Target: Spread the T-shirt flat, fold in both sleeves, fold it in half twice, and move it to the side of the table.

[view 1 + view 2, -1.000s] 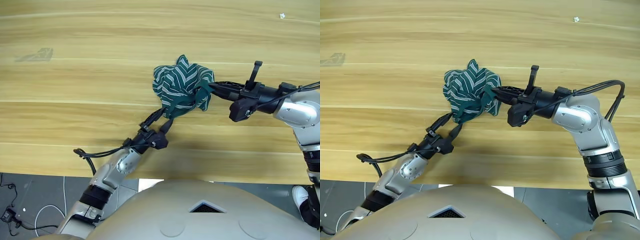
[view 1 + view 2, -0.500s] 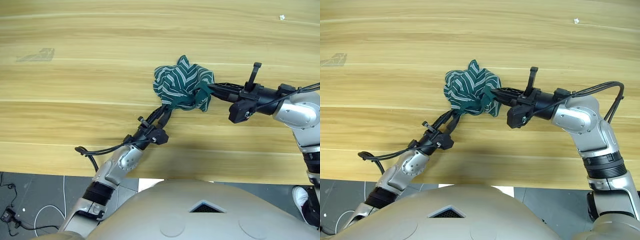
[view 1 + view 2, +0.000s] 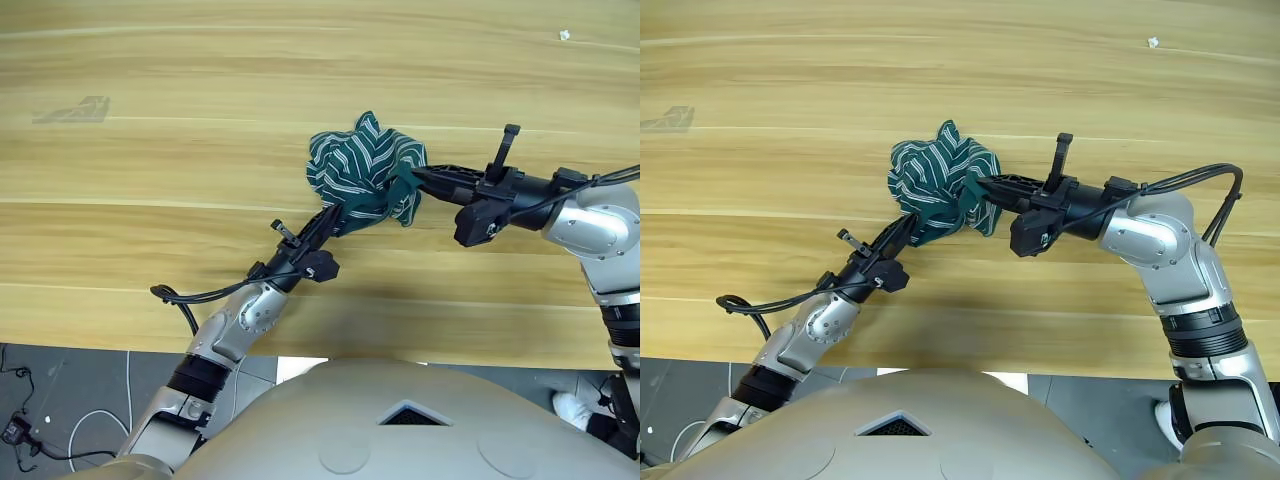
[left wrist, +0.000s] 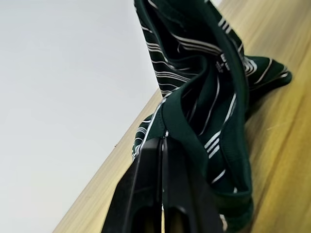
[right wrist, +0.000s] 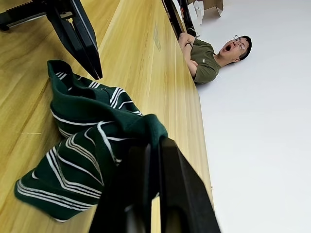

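Light wood-grain surface [image 3: 200,60], long planks running side to side, takes up most of the head views; pale plain wall [image 4: 58,73] shows past its edge in the left wrist view. Near edge of the surface runs just behind the left gripper's arm, and past it comes dark grey floor [image 3: 60,370] with loose cables [image 3: 100,420]. T-shirt [image 3: 362,165], dark green with thin white stripes, sits crumpled in a bunched heap on the wood, right between the two grippers and touching both, not spread. Left gripper [image 3: 333,212] meets it from the near side, fingers pressed together against a plain green hem at the heap's near-left corner; the left wrist view shows the tips shut empty against the band with the rest of the cloth piled just ahead. Right gripper [image 3: 418,177] meets it from the right, level with the heap, fingers closed narrow on a fold of green edging at its right side; striped cloth lies ahead of and under the tips in the right wrist view. The two grippers are near each other but apart, with the cloth in between. Wide stretch of wood lies beyond both grippers on the far side and out to the left of the left gripper. Grey mark [image 3: 72,108] sits on the wood well apart, far-left of the left gripper; small white scrap [image 3: 564,33] lies far beyond the right gripper.
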`<state>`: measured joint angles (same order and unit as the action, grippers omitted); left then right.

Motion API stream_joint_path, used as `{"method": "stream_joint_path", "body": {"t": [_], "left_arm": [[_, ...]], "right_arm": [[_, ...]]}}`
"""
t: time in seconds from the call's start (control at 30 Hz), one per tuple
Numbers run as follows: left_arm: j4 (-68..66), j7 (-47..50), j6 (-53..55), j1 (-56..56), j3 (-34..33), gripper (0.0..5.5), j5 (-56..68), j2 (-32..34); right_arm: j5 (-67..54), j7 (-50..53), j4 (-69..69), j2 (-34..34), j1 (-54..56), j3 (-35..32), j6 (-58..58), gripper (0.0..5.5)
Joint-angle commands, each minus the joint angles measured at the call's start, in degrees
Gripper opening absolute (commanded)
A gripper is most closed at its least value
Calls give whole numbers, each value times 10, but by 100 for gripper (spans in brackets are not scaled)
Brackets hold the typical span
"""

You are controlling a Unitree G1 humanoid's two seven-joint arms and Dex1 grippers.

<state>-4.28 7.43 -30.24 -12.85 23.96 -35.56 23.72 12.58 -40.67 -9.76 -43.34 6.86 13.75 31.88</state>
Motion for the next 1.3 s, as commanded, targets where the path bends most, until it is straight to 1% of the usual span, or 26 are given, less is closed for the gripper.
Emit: {"method": "stream_joint_path", "body": {"t": [0.03,0.2,0.27,0.53,0.67,0.87,1.03,1.2,1.3], "left_arm": [[-34,-33,20,-34,15,19,-8,14],[3,-34,5,-57,-8,113,25,26],[15,-39,-2,-66,-13,141,36,26],[5,-95,-14,-77,5,288,51,30],[-19,-98,3,-64,16,293,33,16],[-55,-42,60,-15,3,293,-23,-20],[-70,-27,81,-7,4,293,-33,-22],[-78,-39,84,-11,10,293,-31,-15],[-73,-42,80,-16,12,260,-29,-11]], "right_arm": [[-2,3,-3,4,2,-4,-2,0],[2,7,0,6,3,-2,-2,0],[2,8,1,6,2,-1,-2,0],[4,10,-3,7,-4,-3,-3,0],[2,10,-4,6,-6,-4,-2,0],[1,11,-6,6,-9,-4,0,0],[1,11,-6,4,-12,-6,1,0],[3,12,-8,6,-12,-3,-2,0],[4,12,-6,7,-10,-2,-2,0]]}}
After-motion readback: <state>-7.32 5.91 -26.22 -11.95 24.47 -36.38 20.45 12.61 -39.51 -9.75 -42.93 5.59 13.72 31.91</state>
